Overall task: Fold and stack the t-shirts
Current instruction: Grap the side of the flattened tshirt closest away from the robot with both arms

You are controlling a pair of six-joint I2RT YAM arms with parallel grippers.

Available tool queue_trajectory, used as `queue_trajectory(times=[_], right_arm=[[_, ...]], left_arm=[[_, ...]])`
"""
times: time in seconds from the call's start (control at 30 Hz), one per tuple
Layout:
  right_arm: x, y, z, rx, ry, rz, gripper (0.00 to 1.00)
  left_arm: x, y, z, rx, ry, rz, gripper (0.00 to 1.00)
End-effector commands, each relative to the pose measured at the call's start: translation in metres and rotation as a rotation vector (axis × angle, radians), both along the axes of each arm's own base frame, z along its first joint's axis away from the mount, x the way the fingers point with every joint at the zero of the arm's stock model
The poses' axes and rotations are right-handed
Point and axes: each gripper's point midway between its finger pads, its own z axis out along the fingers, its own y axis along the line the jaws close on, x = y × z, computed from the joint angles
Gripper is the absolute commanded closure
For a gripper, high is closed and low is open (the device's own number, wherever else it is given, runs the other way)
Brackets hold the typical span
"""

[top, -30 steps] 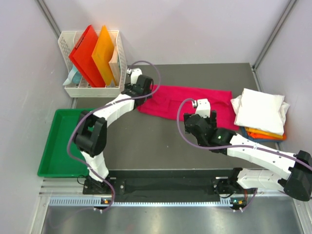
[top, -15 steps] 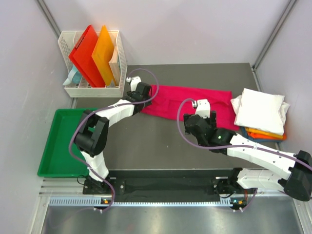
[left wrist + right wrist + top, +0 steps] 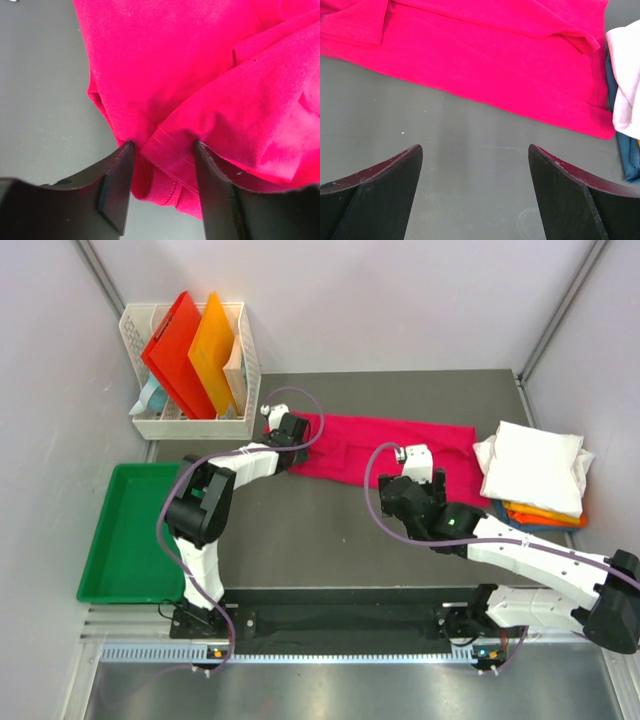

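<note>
Grey tabletop is bare all along the near side, between the arm bases and the pink t-shirt, so that's the roomiest strip. A green tray sits off the table's left edge.

The right arm reaches in low from the near-right corner with its elbow bent. The right gripper hangs over bare grey just short of the shirt's near hem, fingers spread wide with nothing between them.

Further back, the pink t-shirt lies as a long band across the middle. Its right end is just beside the folded stack at the right edge: white shirt on top, orange shirt under it, blue shirt peeking out lowest.

The left arm doubles back on itself, forearm stretched toward the shirt's left end. The left gripper is part open around a bunched fold of hem there, cloth between both fingers.

Tight spot though: the white basket with a red folder and an orange folder stands just beyond that gripper, by the far-left corner.
</note>
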Motion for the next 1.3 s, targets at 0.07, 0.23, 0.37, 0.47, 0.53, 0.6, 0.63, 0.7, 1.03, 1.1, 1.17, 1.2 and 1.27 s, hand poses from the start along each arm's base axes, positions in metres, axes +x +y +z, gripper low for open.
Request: queue_trajectory(times=[0.07, 0.23, 0.37, 0.47, 0.53, 0.6, 0.63, 0.7, 1.03, 1.1, 1.17, 1.2, 1.27], right_arm=[[0.005, -0.001, 0.006, 0.025, -0.024, -0.026, 0.14], [0.008, 0.003, 0.006, 0.023, -0.025, -0.020, 0.14], [0.007, 0.004, 0.004, 0.023, -0.018, -0.016, 0.14], [0.007, 0.003, 0.004, 0.024, -0.018, -0.019, 0.14], [0.006, 0.002, 0.003, 0.024, -0.017, -0.021, 0.14], [0.006, 0.002, 0.002, 0.025, -0.015, -0.020, 0.14], [0.006, 0.002, 0.001, 0.027, -0.013, -0.021, 0.14], [0.005, 0.002, 0.000, 0.027, -0.009, -0.022, 0.14], [0.008, 0.008, 0.002, 0.038, -0.012, -0.010, 0.14], [0.008, 0.008, 0.000, 0.035, -0.009, -0.009, 0.14], [0.007, 0.008, 0.000, 0.034, -0.008, -0.007, 0.14], [0.007, 0.008, 0.000, 0.034, -0.008, -0.007, 0.15], [0.007, 0.007, 0.000, 0.028, -0.008, -0.008, 0.15]], left_arm=[[0.017, 0.001, 0.041, -0.015, -0.103, 0.018, 0.36], [0.019, 0.003, 0.046, 0.001, -0.115, 0.014, 0.44], [0.019, 0.005, 0.043, 0.001, -0.114, 0.018, 0.64], [0.020, 0.005, 0.040, -0.002, -0.108, 0.022, 0.75], [0.021, 0.005, 0.043, -0.007, -0.115, 0.026, 0.73], [0.020, 0.005, 0.044, -0.004, -0.113, 0.028, 0.66], [0.020, 0.005, 0.045, -0.006, -0.114, 0.028, 0.63], [0.019, 0.006, 0.047, -0.003, -0.115, 0.029, 0.50], [0.016, 0.008, 0.056, -0.005, -0.129, 0.034, 0.47], [0.017, 0.008, 0.058, -0.006, -0.133, 0.031, 0.56], [0.018, 0.007, 0.058, -0.006, -0.135, 0.028, 0.58], [0.018, 0.007, 0.057, -0.005, -0.133, 0.025, 0.59], [0.018, 0.006, 0.052, 0.002, -0.121, 0.022, 0.59]])
